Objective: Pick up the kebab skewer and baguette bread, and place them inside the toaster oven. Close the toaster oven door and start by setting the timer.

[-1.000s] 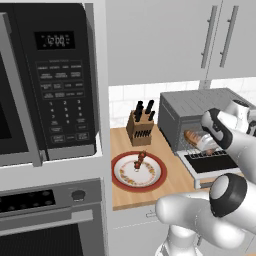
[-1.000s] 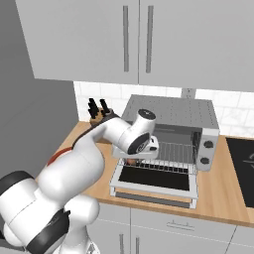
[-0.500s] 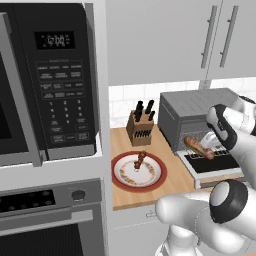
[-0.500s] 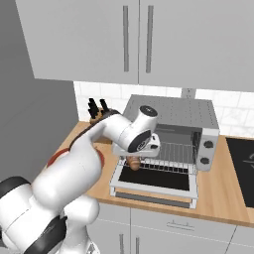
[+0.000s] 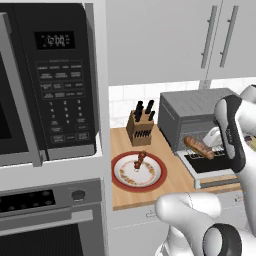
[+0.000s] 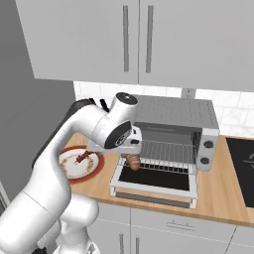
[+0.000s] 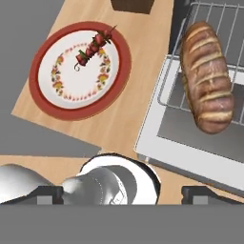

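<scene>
A second ago the gripper (image 7: 121,190) carried the baguette bread (image 7: 207,76); now its jaws stand wide and the loaf lies free on the wire rack (image 7: 224,28) at the toaster oven's (image 5: 195,107) mouth, above the dropped door (image 6: 154,181). The kebab skewer (image 7: 94,46) has stayed on the red-rimmed plate (image 7: 43,90) on the table (image 5: 120,192).

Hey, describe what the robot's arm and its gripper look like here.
The arm is made of glossy white, rounded tubular segments with dark grey bands and caps at the joints, one round cap near the wrist. No cables show, but there are markings near the wrist. The gripper has two small dark, blocky finger tips.
</scene>
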